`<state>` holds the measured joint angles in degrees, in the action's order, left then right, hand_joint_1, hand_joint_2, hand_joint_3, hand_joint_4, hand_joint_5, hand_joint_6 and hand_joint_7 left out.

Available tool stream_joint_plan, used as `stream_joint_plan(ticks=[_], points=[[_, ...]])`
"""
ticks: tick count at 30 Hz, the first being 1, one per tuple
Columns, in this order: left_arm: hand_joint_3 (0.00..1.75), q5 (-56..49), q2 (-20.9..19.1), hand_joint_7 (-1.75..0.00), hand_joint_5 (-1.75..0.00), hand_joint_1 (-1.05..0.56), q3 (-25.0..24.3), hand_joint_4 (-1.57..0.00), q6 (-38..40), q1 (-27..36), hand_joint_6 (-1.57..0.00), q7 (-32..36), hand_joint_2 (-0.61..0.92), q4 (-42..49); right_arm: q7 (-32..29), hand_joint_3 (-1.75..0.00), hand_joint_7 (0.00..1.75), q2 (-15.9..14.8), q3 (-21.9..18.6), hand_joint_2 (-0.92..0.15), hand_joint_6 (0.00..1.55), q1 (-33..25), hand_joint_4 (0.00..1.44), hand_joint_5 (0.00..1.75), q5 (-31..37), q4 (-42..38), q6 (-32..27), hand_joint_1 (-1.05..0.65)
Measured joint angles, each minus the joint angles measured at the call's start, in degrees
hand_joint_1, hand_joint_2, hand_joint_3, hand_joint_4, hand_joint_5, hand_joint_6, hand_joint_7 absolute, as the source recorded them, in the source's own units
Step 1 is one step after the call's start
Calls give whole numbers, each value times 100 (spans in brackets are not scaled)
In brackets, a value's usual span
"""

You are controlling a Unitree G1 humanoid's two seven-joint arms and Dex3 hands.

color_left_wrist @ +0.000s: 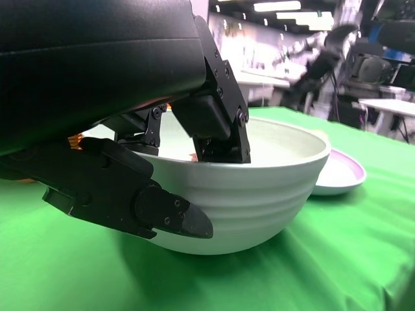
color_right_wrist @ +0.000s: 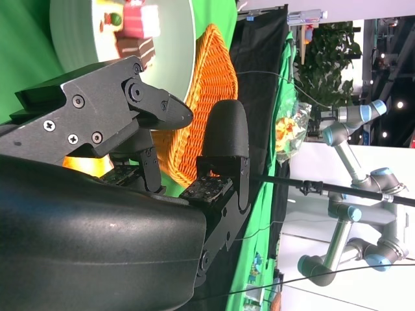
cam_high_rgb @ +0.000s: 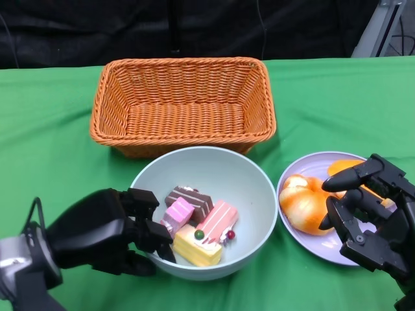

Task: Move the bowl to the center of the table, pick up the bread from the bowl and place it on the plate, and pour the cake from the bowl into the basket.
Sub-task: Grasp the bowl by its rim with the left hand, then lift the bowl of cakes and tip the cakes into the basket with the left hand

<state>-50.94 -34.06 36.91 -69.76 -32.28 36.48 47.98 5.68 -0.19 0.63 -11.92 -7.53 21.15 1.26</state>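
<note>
The pale blue bowl [cam_high_rgb: 259, 188] stands mid-table in front of the wicker basket [cam_high_rgb: 185, 61]. Several small cakes [cam_high_rgb: 198, 223] lie in it: pink, brown and yellow. My left hand [cam_high_rgb: 107, 230] grips the bowl's near-left rim; in the left wrist view its fingers [color_left_wrist: 214, 123] reach inside the bowl wall [color_left_wrist: 259, 194] and the thumb presses outside. The golden bread [cam_high_rgb: 305, 204] lies on the lilac plate [cam_high_rgb: 318, 243] to the bowl's right. My right hand [cam_high_rgb: 373, 214] hovers over the plate's right half, fingers nearly closed beside the bread and holding nothing.
Green cloth covers the table. The basket [color_right_wrist: 214, 71] is empty and almost touches the bowl's far rim. The plate [color_left_wrist: 340, 175] sits close against the bowl's right side. A black backdrop stands behind the table, and robot arms stand beyond it.
</note>
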Motion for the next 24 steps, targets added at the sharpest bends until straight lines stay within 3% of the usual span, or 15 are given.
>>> stream_joint_plan(ticks=[5,7,13,14,16,18,24], points=[[27,1168,-181,-100,-164,-21,-312,-74,-333,270,-86,-1256,92,-356,3,-78,128,14,21,-69,61,22,67,154,39,-71,92,-8],[38,1573,-206,-103,-163,-18,-450,-76,-404,349,-86,-1669,92,-478,-2,-78,128,21,33,-69,61,32,66,154,80,-73,92,-8],[45,2978,-214,-110,-162,-16,-680,-78,-494,449,-84,-2795,92,-800,-5,-77,127,27,36,-70,62,34,66,153,107,-77,91,-7],[52,3246,-229,-113,-165,-17,-688,-73,-452,484,-81,-2997,89,-891,-5,-76,127,27,37,-70,61,34,66,154,112,-77,91,-7],[76,4000,-258,-118,-170,-15,-668,-68,-281,593,-77,-3465,77,-1194,-5,-76,128,28,41,-71,61,34,65,154,117,-77,91,-6],[89,4757,-272,-118,-171,-12,-661,-66,-9,685,-78,-3934,69,-1569,-1,-75,129,27,60,-71,60,34,65,155,122,-78,91,-6],[108,6491,-189,-127,-174,-6,-1106,-68,1140,842,-77,-5314,61,-2549,35,-74,129,26,60,-73,59,31,63,156,118,-108,96,-5]])
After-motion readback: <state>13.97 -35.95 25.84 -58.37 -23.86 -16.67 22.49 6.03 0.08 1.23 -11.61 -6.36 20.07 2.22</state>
